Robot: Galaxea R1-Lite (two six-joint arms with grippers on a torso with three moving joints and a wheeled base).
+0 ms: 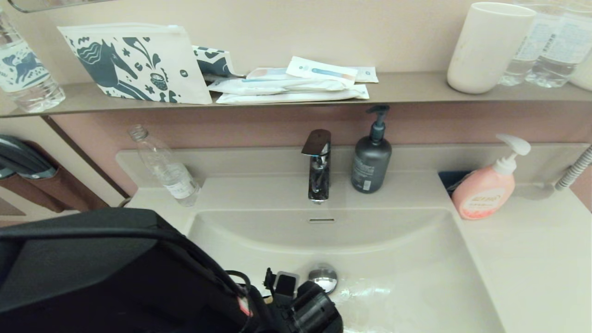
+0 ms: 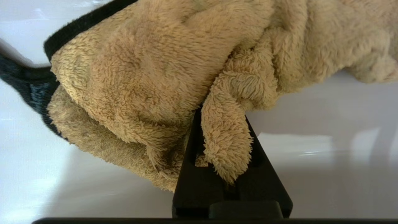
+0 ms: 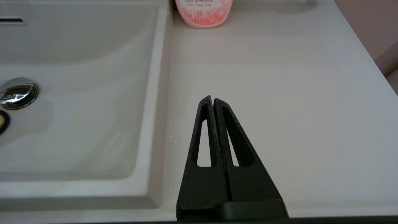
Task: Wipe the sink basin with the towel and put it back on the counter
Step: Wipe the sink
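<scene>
My left gripper (image 2: 217, 124) is shut on the towel (image 2: 149, 81), a mustard-yellow fluffy cloth with black trim that bunches over and hides the fingertips. It lies on the glossy floor of the sink basin (image 2: 311, 161). In the head view the left arm (image 1: 138, 277) reaches down into the sink basin (image 1: 407, 249) beside the chrome drain plug (image 1: 323, 276), and the towel is hidden under the wrist. My right gripper (image 3: 213, 99) is shut on nothing and hovers over the counter (image 3: 279, 93), right of the sink basin (image 3: 77, 124); it is out of the head view.
A black faucet (image 1: 318, 166) and a dark pump bottle (image 1: 371, 159) stand behind the basin. A pink pump bottle (image 1: 485, 189) is on the counter (image 1: 532, 268) at the right, a clear plastic bottle (image 1: 166, 169) at the left. The wall shelf (image 1: 407, 90) holds a pouch, packets and a cup.
</scene>
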